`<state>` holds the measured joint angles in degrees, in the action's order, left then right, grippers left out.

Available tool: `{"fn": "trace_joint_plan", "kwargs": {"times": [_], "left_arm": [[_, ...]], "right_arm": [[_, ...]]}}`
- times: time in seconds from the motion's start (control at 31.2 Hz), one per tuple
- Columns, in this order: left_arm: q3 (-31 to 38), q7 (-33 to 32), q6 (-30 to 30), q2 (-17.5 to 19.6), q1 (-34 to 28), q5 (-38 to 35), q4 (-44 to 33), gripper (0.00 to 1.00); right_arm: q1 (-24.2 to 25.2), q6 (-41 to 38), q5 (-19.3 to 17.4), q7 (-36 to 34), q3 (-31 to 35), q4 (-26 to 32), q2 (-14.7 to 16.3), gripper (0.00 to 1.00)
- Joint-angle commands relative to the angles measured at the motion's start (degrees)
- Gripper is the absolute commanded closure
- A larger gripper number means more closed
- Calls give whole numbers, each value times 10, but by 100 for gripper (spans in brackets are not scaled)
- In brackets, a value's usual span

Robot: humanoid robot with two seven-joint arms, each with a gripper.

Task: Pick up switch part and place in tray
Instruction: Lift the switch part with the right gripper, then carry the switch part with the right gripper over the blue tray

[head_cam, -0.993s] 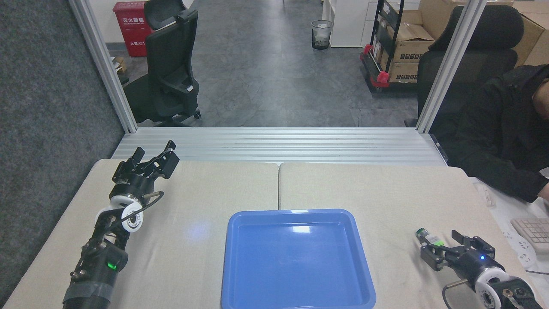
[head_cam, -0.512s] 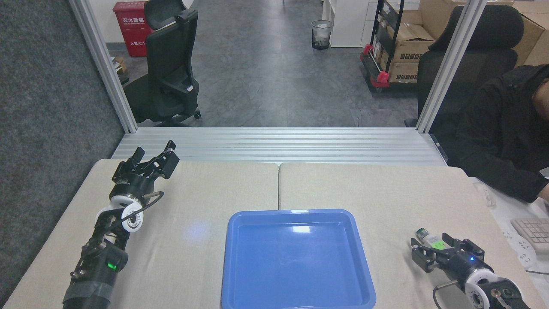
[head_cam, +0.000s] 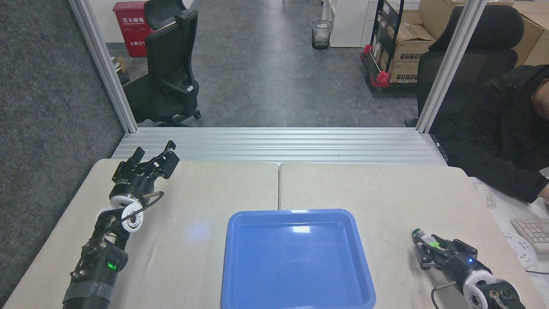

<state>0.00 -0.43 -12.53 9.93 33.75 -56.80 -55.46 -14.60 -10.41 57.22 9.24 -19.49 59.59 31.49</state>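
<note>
Near the right edge of the counter (head_cam: 386,193), toward the near right corner: right pincer (head_cam: 426,249), fingers on either side of the switch part (head_cam: 424,238), clamped on it, dark head of the part poking out toward the far left and green block between the fingers. Blue tray (head_cam: 297,259) at the middle of the near edge, nothing in it, well apart from the part. By the far left corner: left pincer (head_cam: 153,159), fingers spread apart, holding nothing.
</note>
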Motion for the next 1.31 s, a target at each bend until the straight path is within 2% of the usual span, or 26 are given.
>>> {"fn": "trace_joint_plan", "kwargs": {"times": [0.0,0.13,0.26,0.45,0.54,0.64,0.77,0.9,1.02,1.12,1.28], "left_arm": [[-13,0,0,0,0,0,0,0],[-13,0,0,0,0,-1,0,0],[-13,0,0,0,0,0,0,0],[-14,0,0,0,0,0,0,0],[-14,0,0,0,0,0,0,0],[-13,0,0,0,0,-1,0,0],[-13,0,0,0,0,0,0,0],[-13,0,0,0,0,-1,0,0],[-13,0,0,0,0,0,0,0],[-13,0,0,0,0,0,0,0],[-13,0,0,0,0,0,0,0]], "right_arm": [[-2,2,-5,1,23,-5,-5,100],[-6,1,-6,0,35,2,-4,100],[-52,0,-8,0,36,15,-5,100],[-97,-19,-9,3,35,112,-1,100],[-106,-36,-6,17,22,128,-7,100],[-108,-49,-4,24,-24,137,-21,100],[-106,-51,-2,24,-76,162,-40,100],[-93,-51,5,31,-109,172,-78,100],[-52,-51,41,39,-131,173,-106,100],[-24,-52,61,39,-131,173,-118,100],[-15,-52,64,38,-123,173,-121,100]]}}
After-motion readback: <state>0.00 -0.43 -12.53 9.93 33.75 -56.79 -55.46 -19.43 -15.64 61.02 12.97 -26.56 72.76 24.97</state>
